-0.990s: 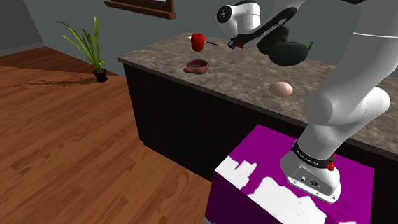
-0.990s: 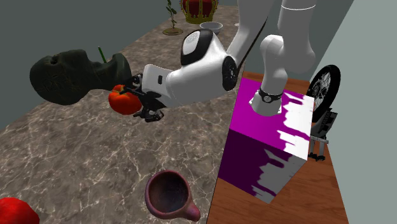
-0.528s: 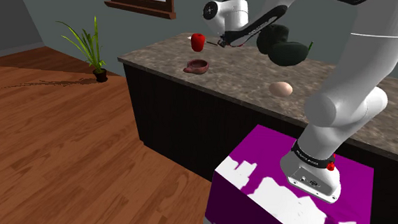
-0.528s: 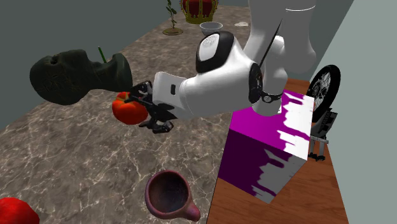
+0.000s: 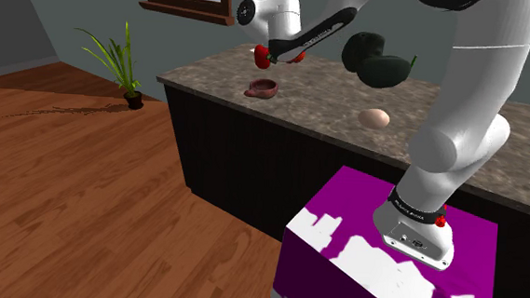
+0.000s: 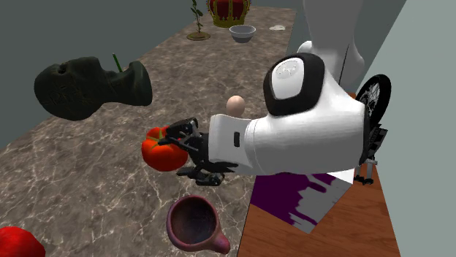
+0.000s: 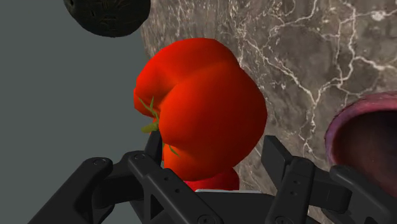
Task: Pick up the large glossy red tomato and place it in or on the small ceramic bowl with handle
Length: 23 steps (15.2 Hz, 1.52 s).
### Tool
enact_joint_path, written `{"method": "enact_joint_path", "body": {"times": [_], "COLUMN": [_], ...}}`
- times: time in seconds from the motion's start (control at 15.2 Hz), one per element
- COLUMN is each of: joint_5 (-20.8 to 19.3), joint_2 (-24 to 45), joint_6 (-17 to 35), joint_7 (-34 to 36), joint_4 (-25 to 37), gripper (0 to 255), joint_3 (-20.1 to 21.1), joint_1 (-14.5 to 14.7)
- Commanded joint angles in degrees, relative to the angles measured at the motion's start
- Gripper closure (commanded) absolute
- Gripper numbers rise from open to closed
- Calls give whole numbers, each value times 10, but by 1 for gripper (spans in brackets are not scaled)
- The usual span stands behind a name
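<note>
**A:** Where do we see the tomato?

**B:** We find the glossy red tomato (image 6: 162, 148) clamped in the black gripper (image 6: 177, 151). In the wrist view its two fingers (image 7: 280, 162) press on either side of the fruit's lower half, and the green stem stub is turned to one side.

**A:** Is it resting on the counter?

**B:** We think not. In the second exterior view it hangs over the marbled stone counter (image 6: 73, 186), though we cannot tell how high.

**A:** And the bowl?

**B:** The small reddish-brown bowl (image 6: 210, 235) with its stubby handle sits upright on the counter, close to the edge that faces the stand. The tomato is beside it rather than over it, toward the second exterior view's left and farther from that edge. In the wrist view we catch the bowl's rim just beside one finger.

**A:** What else is around?

**B:** Beyond the tomato, toward the wall, lies a dark statue head (image 6: 88, 87). A pale egg (image 6: 234, 104) lies farther along the counter, past the white arm (image 6: 307, 131). Another red fruit (image 6: 14, 244) peeks in at that view's lower left corner, well apart from the gripper. Far down the counter we make out a white bowl (image 6: 242, 31). The purple-and-white stand (image 5: 370, 242) sits against the counter's front.
</note>
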Motion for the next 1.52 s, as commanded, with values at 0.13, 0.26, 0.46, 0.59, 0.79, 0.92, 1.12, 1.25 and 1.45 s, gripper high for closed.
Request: {"method": "enact_joint_path", "body": {"times": [0.13,0.26,0.46,0.59,0.79,0.92,1.12,1.25,1.45], "joint_5": [6,7,6,2,-3,-7,-13,-17,-23], "joint_2": [44,70,110,116,125,131,141,149,161], "joint_6": [-59,-90,-132,-128,-122,-119,-113,-110,-105], "joint_7": [3,3,-1,9,24,34,48,58,72], "joint_4": [59,95,154,148,141,136,131,127,123], "gripper": [255,255,255,255,255,255,255,255,255], "joint_3": [17,24,32,30,28,26,24,22,19], "joint_1": [42,65,101,101,102,103,104,105,106]}}
